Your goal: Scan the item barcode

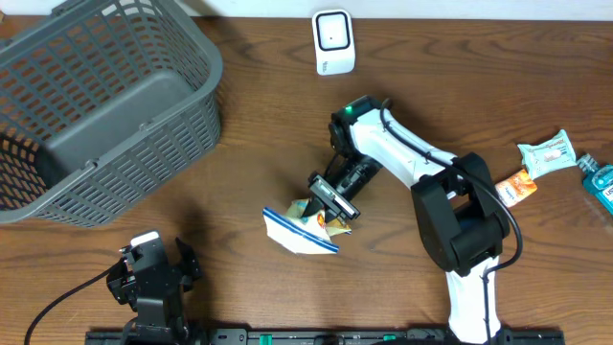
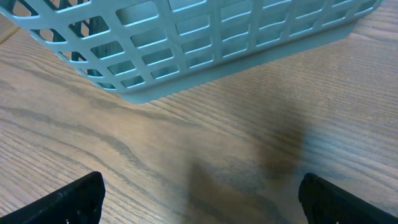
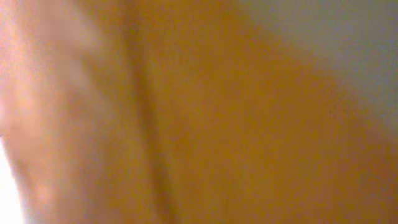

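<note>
I am working the pick-up step: the right gripper is raised above the middle of the table, with its jaws closed together on the upper edge of the snack packet. The packet, white with blue trim and some yellow print, is hanging in the air from the gripper's fingers. My right wrist view is showing only a blurred orange surface pressed close to the lens, so it tells me nothing about the hold. I am reading the pinch from the overhead view alone, and I judge it to be a thin grip on the packet's edge.

The left gripper is waiting at the near left corner with its fingers wide apart and nothing between them, looking toward the grey basket.

The barcode scanner is standing at the far edge, well apart from the packet. The next move calls for carrying the packet toward the scanner, and turning the barcode side to face it. I cannot yet see where that barcode is.
</note>
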Robot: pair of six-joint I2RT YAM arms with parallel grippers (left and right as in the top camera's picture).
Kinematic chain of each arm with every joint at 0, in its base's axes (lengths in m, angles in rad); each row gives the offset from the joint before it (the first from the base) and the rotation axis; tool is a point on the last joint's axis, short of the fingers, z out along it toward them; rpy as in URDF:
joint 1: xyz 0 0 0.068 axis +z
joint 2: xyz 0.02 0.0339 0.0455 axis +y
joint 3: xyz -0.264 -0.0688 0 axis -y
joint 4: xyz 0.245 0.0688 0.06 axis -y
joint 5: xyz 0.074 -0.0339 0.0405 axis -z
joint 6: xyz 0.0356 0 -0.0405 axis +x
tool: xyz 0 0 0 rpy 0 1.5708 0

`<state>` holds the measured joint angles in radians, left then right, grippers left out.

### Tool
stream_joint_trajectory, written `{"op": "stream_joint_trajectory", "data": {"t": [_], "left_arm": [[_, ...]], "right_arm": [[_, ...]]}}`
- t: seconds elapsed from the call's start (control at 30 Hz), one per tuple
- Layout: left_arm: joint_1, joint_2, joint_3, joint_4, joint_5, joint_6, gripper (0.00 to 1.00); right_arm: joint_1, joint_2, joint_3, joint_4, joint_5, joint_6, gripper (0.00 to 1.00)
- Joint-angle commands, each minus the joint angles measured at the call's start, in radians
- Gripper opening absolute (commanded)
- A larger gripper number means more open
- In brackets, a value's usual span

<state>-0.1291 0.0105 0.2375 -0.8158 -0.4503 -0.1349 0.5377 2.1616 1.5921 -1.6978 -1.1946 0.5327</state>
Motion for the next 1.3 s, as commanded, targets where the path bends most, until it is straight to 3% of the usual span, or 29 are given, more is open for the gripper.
{"op": "stream_joint_trajectory", "data": {"t": [0.0, 0.2, 0.4, 0.97, 1.13, 1.27], "left_arm": [[-0.002, -0.006, -0.019, -0.043, -0.005, -0.009, 1.00], [-0.002, -0.006, -0.019, -0.043, -0.005, -0.009, 1.00], [-0.002, -0.006, -0.019, -0.043, -0.005, -0.009, 1.00], [-0.002, -0.006, -0.019, -0.043, -0.005, -0.009, 1.00], [-0.002, -0.006, -0.019, -0.043, -0.005, -0.009, 1.00], [-0.002, -0.006, -0.019, -0.043, -0.005, -0.009, 1.00]], "right_arm": [[-0.016, -0.011, 0.001, -0.005, -0.101, -0.006, 0.01], [-0.016, -0.011, 0.001, -0.005, -0.181, -0.006, 0.01], [-0.016, -0.011, 0.001, -0.005, -0.178, -0.138, 0.01], [-0.061, -0.011, 0.001, -0.005, -0.134, -0.201, 0.01], [-0.076, -0.011, 0.001, 0.065, 0.058, -0.296, 0.01], [-0.078, -0.011, 0.001, 0.186, 0.350, -0.293, 0.01]]}}
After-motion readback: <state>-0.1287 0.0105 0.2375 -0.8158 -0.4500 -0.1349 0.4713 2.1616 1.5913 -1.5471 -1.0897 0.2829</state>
